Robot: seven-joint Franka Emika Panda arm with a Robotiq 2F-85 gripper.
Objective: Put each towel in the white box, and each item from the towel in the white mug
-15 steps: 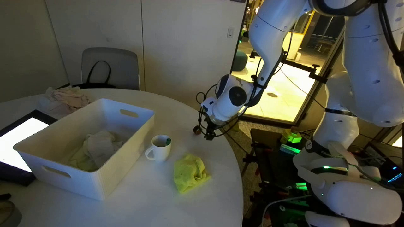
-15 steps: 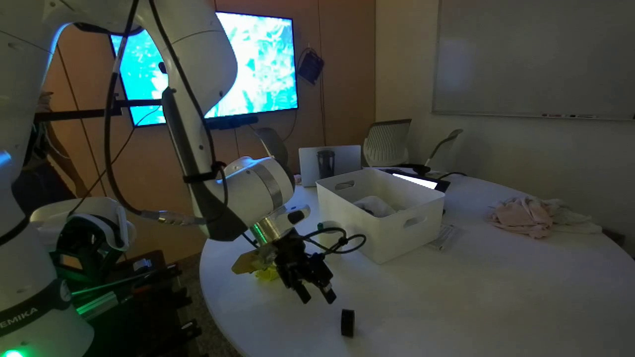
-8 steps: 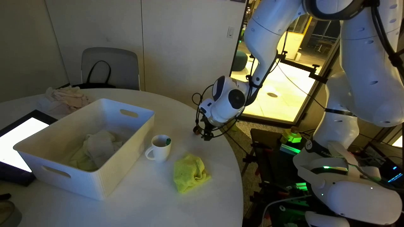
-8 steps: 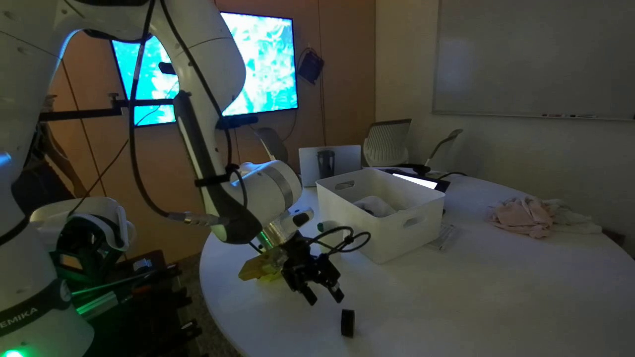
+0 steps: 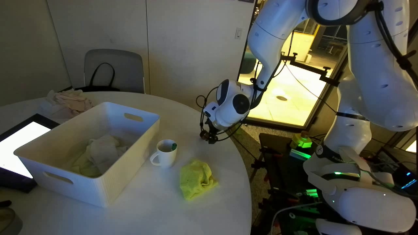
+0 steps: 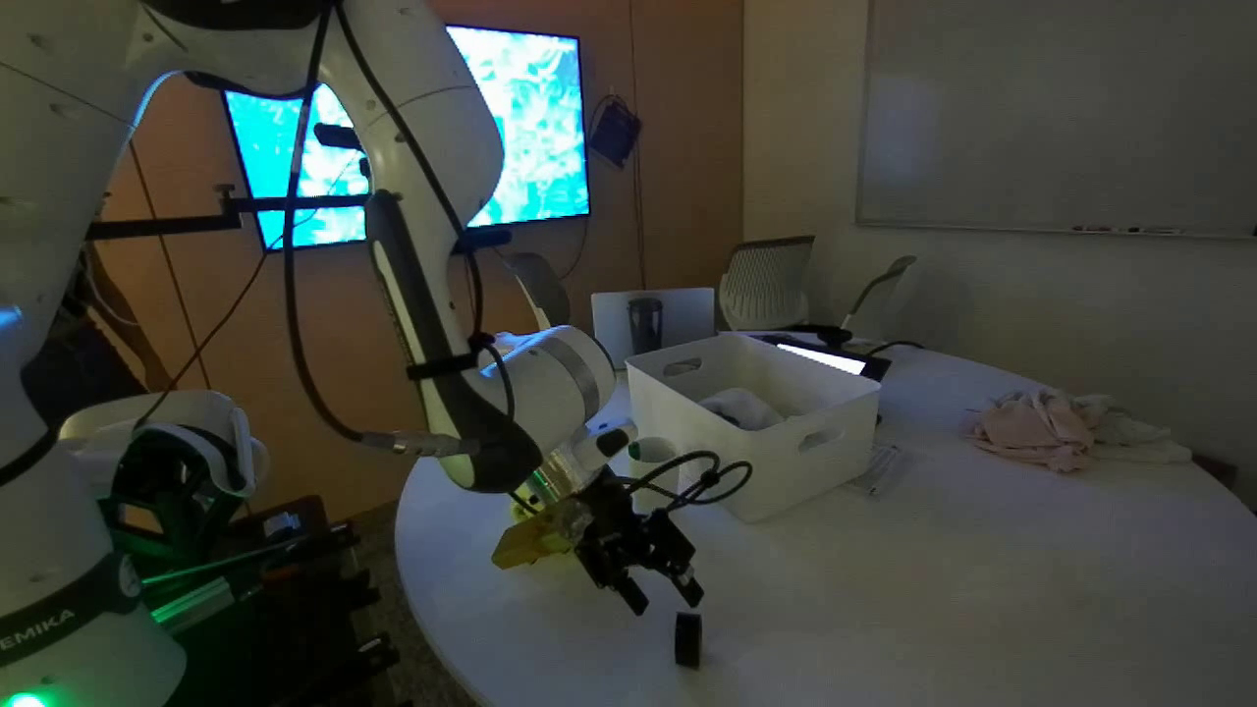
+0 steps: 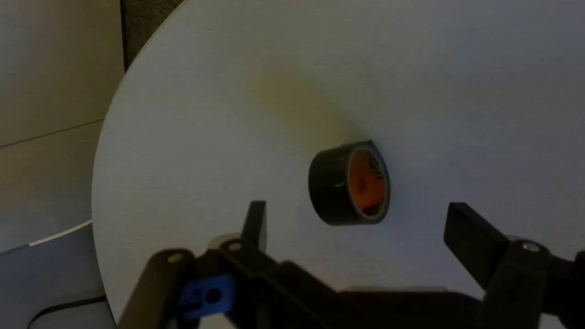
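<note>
A bright yellow-green towel (image 5: 197, 179) lies bunched on the table; the arm mostly hides it in an exterior view. The white mug (image 5: 166, 156) stands between it and the white box (image 5: 130, 171), a green-tipped item (image 5: 174, 146) poking above its rim. Inside the box is a rumpled cloth heap (image 5: 102, 151), whitish on top and yellow-green lower down. In the wrist view a black tape roll (image 7: 336, 185) with an orange core stands on edge on the table. My gripper (image 7: 356, 206) is open, fingers apart on either side of the roll, not touching it; it hangs just above and beside the roll.
A lit tablet (image 5: 24, 143) lies against the far side of the box. Pink and white cloths (image 6: 1041, 429) are heaped further off. A laptop (image 6: 609, 329) and dark tumbler (image 6: 645, 324) stand behind the box. The round table's edge (image 7: 93, 183) curves close to the roll.
The arm has moved slightly, bringing the open gripper closer to the tape roll. The towel, mug, box and roll have stayed in place.
</note>
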